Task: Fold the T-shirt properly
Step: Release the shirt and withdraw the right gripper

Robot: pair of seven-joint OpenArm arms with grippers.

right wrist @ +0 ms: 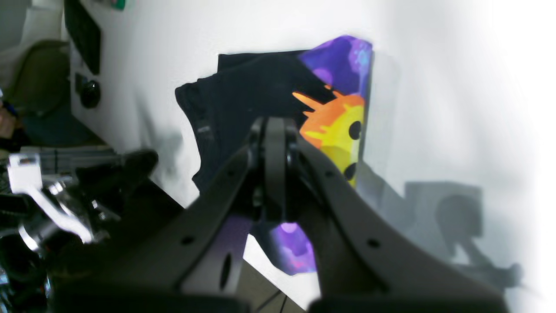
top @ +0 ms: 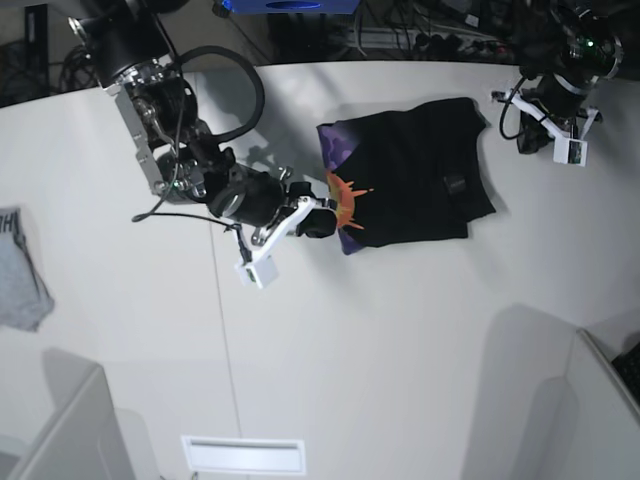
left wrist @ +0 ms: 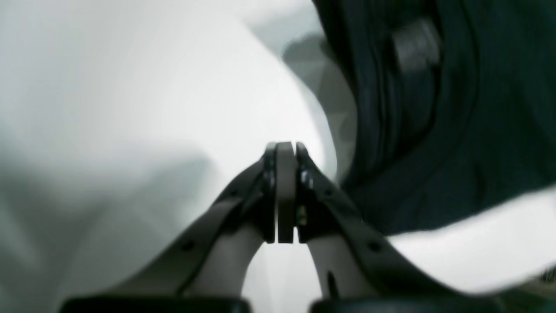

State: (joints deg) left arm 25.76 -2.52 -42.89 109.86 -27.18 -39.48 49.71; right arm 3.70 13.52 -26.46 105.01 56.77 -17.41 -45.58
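Our right gripper (top: 322,222), jaws pressed together on nothing, sits at the printed edge of the folded T-shirt (top: 420,170) mid-table (top: 350,350); our left gripper (left wrist: 285,191), likewise pressed together, waits clear.

A: The large black short-sleeved cloth T-shirt (top: 420,170) looks soft and matt, with small wrinkles across it.

B: And its purple and orange sun-like print (right wrist: 343,108)?

A: Smoother than the cloth around it, flat and bright, with little sheen.

B: The white table top (top: 380,340)?

A: Smooth and hard-looking, faintly reflective. The small grey cloth garment (top: 18,270) at its edge looks matt too.

B: The right gripper (right wrist: 274,126)?

A: Dark matt plastic fingers. The white camera bracket (top: 262,262) on that arm looks like smooth plastic.
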